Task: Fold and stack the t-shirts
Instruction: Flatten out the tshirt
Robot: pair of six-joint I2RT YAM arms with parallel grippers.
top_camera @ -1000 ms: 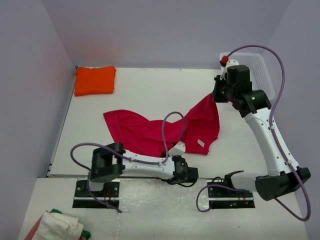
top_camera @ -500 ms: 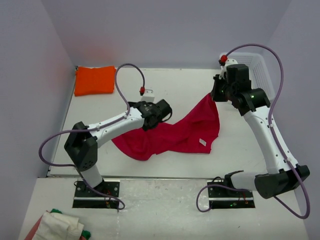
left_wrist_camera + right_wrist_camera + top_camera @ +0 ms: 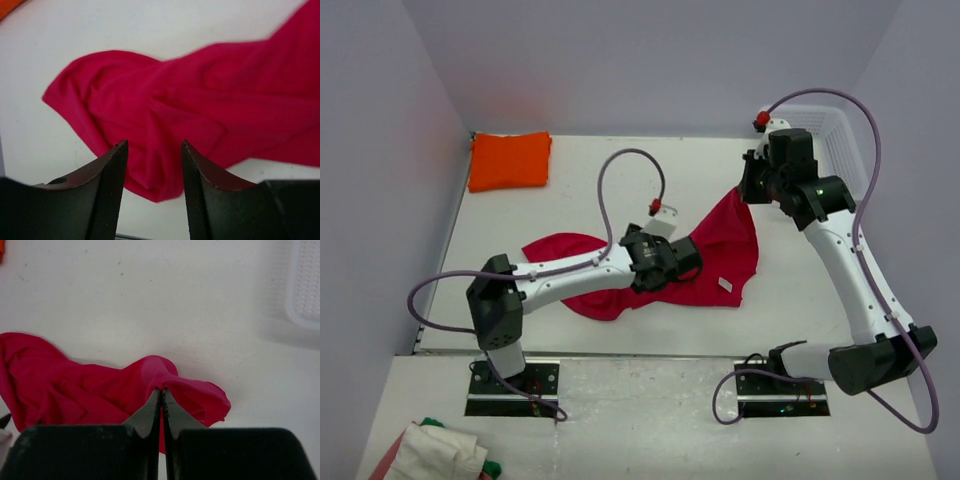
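Left gripper point(image 3: 153, 144) has slid nearer, over the red shirt point(image 3: 720, 240), fingers apart, nothing in them. Right gripper point(image 3: 161, 390) is clamped on its far corner, near the basket point(image 3: 840, 140). The folded orange shirt point(image 3: 509, 160) sits far-left, well apart.

— What lies on the white table point(image 3: 570, 200)?
— A folded orange t-shirt point(image 3: 510, 160) in the upper left, and a crumpled red t-shirt point(image 3: 720, 250) spread across the middle.
— And upper right?
— A white basket point(image 3: 845, 135), apparently resting on the table's edge.
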